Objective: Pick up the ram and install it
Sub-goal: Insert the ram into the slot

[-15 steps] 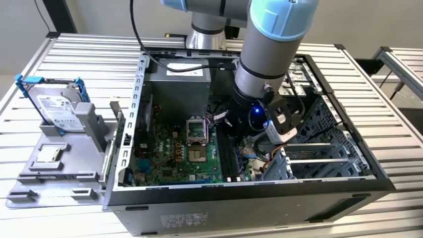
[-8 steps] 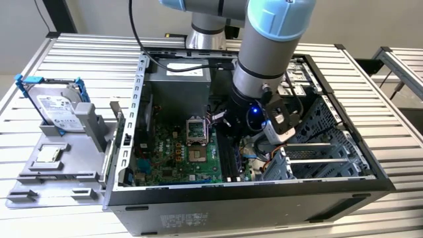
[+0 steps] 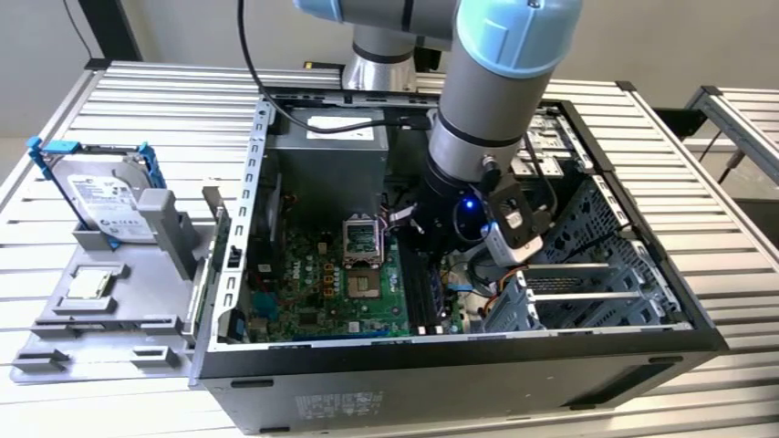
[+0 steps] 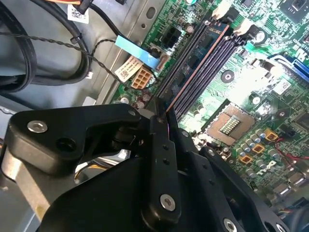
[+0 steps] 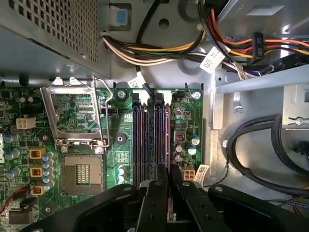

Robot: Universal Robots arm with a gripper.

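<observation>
Inside the open computer case [image 3: 244, 274], the tool [image 5: 167, 186] (fingers together) clamps the ram [image 5: 167, 140] over the memory slots [image 5: 145, 140].

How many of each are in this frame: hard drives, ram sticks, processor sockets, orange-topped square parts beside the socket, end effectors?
hard drive: 1
ram: 1
processor socket: 1
orange-topped square parts: 3
end effector: 1
Total: 7
</observation>
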